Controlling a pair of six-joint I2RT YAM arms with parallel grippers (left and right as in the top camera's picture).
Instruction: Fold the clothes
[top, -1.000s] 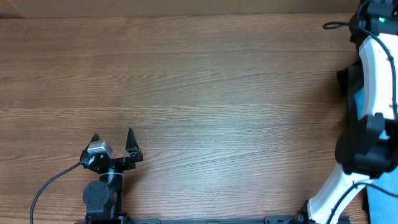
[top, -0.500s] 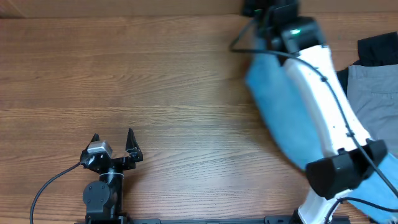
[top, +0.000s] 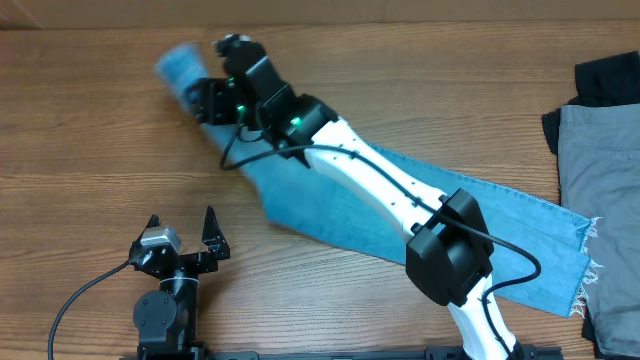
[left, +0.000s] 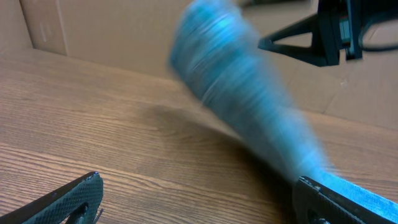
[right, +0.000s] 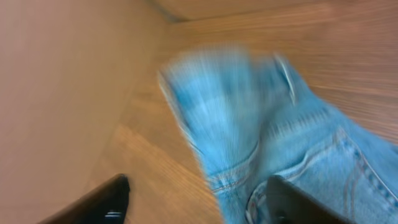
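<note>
The light blue denim jeans (top: 340, 210) lie in a long diagonal band from the right edge of the table toward the far left. Their leading end (top: 180, 68) is a motion blur beyond my right gripper (top: 205, 75). In the right wrist view the right gripper (right: 199, 186) is open, its jaws wide apart; stitched denim (right: 249, 124) spreads ahead, and one finger overlaps it. My left gripper (top: 181, 218) stands open at the near left, holding nothing. In the left wrist view the left gripper (left: 196, 186) faces bare wood, with the blurred jeans (left: 236, 99) beyond it.
Grey trousers (top: 600, 170) lie at the right edge, with a black garment (top: 608, 75) behind them. More dark cloth (top: 612, 335) shows at the near right corner. The right arm (top: 400, 200) stretches across the jeans. A cardboard wall (left: 112, 31) backs the table.
The right arm swung from the far right edge to the far left, pulling the jeans across the table. Its jaws have gone from shut to open. The left arm has not moved.
</note>
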